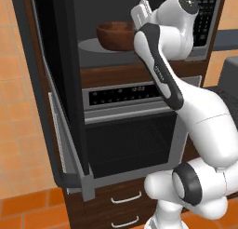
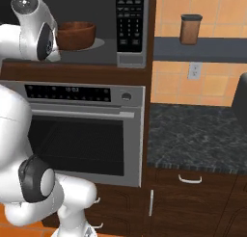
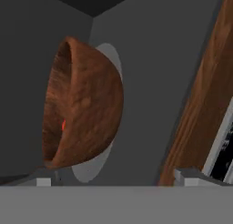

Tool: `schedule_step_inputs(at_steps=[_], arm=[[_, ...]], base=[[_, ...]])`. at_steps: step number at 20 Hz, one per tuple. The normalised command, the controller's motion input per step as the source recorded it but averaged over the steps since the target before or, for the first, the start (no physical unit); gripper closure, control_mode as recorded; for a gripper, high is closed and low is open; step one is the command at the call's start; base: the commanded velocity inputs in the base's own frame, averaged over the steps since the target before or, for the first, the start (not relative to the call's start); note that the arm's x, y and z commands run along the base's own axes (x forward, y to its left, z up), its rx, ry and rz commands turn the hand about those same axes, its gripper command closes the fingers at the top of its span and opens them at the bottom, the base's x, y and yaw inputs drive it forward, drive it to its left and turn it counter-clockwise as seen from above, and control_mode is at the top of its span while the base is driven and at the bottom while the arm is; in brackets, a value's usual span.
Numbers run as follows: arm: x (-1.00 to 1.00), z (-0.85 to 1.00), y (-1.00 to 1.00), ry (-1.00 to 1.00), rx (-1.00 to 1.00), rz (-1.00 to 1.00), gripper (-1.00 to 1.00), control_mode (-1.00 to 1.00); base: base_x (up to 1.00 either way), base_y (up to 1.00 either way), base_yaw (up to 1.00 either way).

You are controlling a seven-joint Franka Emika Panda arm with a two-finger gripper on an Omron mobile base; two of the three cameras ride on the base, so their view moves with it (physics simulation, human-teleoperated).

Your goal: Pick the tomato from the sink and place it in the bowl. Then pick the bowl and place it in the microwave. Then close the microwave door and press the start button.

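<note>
The white arm (image 1: 195,116) is rising from the base and reaching up toward the open microwave (image 1: 204,23). The gripper (image 3: 116,182) is hovering just in front of the cavity, its 2 fingertips (image 3: 184,176) standing spread wide apart and holding nothing. Just beyond them the wooden bowl (image 3: 84,109) is sitting on the round grey turntable (image 3: 98,166) inside the microwave, apart from the fingers. A sliver of the red tomato (image 3: 63,125) is showing inside the bowl. The microwave door (image 1: 58,79) is hanging fully open to the left. Below, the wall oven (image 2: 82,130) is sitting closed.
</note>
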Motion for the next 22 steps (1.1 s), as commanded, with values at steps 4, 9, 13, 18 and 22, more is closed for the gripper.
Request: schedule_step_inputs(at_steps=[4, 9, 13, 18, 22], arm=[[-0.11, -0.22, -0.01, -0.06, -0.15, 0.0, -1.0, -1.0], [0.03, -0.13, 0.0, -0.13, -0.32, -0.05, -1.0, -1.0], [0.0, -0.37, 0.0, 0.0, -0.37, 0.0, -1.0, -1.0], [0.0, -0.44, 0.16, -0.01, -0.42, -0.1, -1.0, -1.0], [0.0, -0.43, 0.44, 0.0, -0.46, -0.14, -1.0, -1.0]], base=[[0.0, 0.0, 0.0], [0.0, 0.0, 0.0], [0.0, 0.0, 0.0], [0.0, 0.0, 0.0], [0.0, 0.0, 0.0]])
